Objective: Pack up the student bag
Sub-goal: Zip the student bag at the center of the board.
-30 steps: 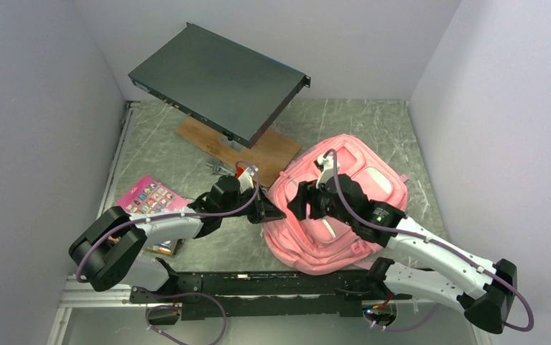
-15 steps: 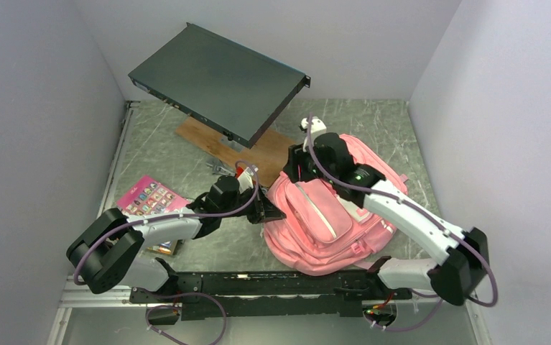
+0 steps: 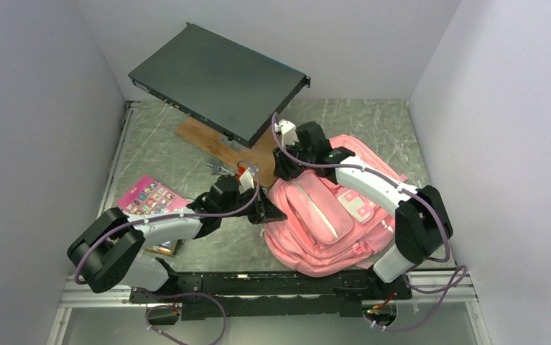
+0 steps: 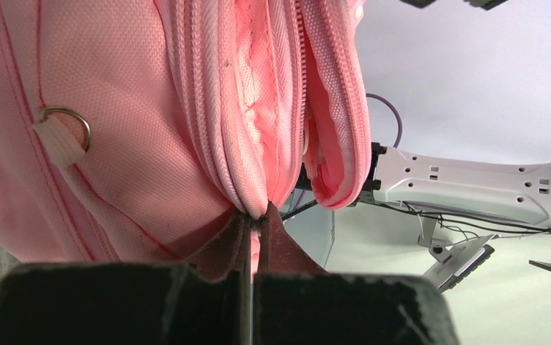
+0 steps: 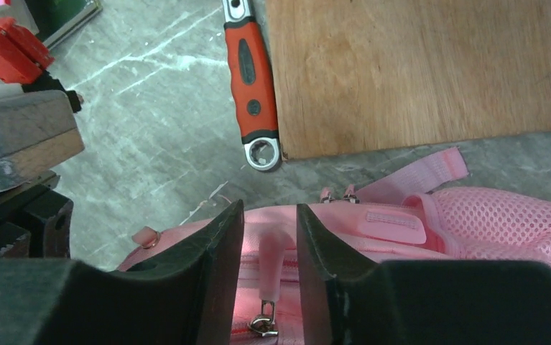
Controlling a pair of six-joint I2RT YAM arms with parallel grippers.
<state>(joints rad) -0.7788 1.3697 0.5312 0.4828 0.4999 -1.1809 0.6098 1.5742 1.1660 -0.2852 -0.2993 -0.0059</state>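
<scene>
Table (image 3: pixel 172 147): grey-green marbled surface, white veins, walled on three sides.

Wooden board (image 3: pixel 271 152): flat on table, centre-far; far part hidden under tilted dark flat case (image 3: pixel 218 83).

Wrench (image 5: pixel 253 79): orange-and-black handle, metal ring end; flat on table, just beside board's left edge, ring end at board's near corner.

Pink book (image 3: pixel 150 195): left side, cover of small coloured squares, well apart from board.

Student bag (image 3: pixel 315 219): pink, lying flat at right-near area; strap on table just beside board's near edge.
</scene>
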